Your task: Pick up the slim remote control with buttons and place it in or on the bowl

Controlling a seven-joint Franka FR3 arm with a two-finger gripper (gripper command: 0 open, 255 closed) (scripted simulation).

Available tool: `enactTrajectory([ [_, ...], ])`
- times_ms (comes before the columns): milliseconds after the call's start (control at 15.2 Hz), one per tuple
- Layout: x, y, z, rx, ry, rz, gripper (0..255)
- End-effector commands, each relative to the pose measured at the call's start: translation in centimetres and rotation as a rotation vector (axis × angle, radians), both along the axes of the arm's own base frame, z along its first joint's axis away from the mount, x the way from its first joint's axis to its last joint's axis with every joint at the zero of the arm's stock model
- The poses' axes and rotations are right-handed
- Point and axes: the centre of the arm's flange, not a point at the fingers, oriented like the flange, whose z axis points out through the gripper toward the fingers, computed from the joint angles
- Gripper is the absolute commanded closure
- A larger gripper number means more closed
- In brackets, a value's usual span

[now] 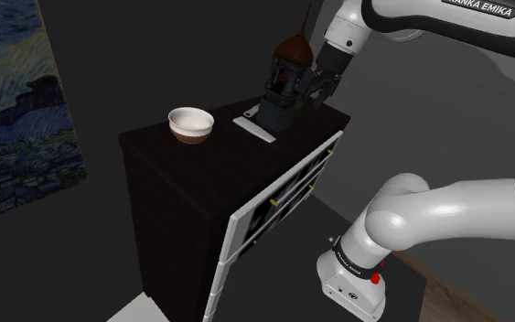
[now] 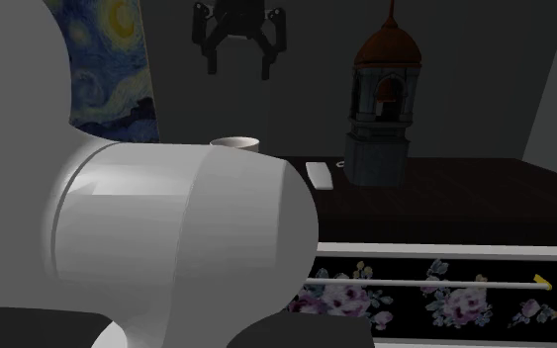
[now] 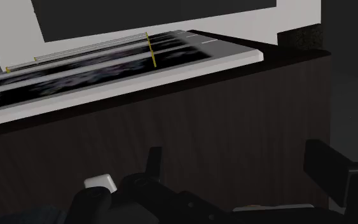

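Observation:
The slim white remote [image 1: 253,128] lies flat on the dark dresser top [image 1: 200,160], right next to a dark tower-shaped ornament [image 1: 284,84]. A white bowl [image 1: 191,124] with a brown base stands to the remote's left in the shoulder view. My gripper [image 1: 320,95] hangs in the air to the ornament's left in the second exterior view, open and holding nothing. In the second exterior view the gripper [image 2: 238,64] is high above the bowl's rim [image 2: 234,142], with its fingers apart, and the remote [image 2: 318,175] lies beside the tower [image 2: 385,109]. In the wrist view the fingers [image 3: 327,167] stand wide apart over the dresser top.
The dresser's white-framed drawer fronts [image 1: 278,197] with floral panels and thin handles stand slightly out. A starry-night painting [image 1: 17,101] hangs on the wall at the shoulder view's left. My arm's white link [image 2: 167,247] blocks much of the second exterior view.

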Motion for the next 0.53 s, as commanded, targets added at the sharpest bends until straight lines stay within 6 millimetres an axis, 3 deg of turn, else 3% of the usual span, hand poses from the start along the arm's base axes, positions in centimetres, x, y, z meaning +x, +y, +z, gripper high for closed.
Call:
enactTrajectory([
  [0, 0.0, 0.0, 0.0, 0.0, 0.0, 0.0, 0],
  [462, 6.5, -3.9, -5.4, -0.023, 0.017, 0.042, 0],
])
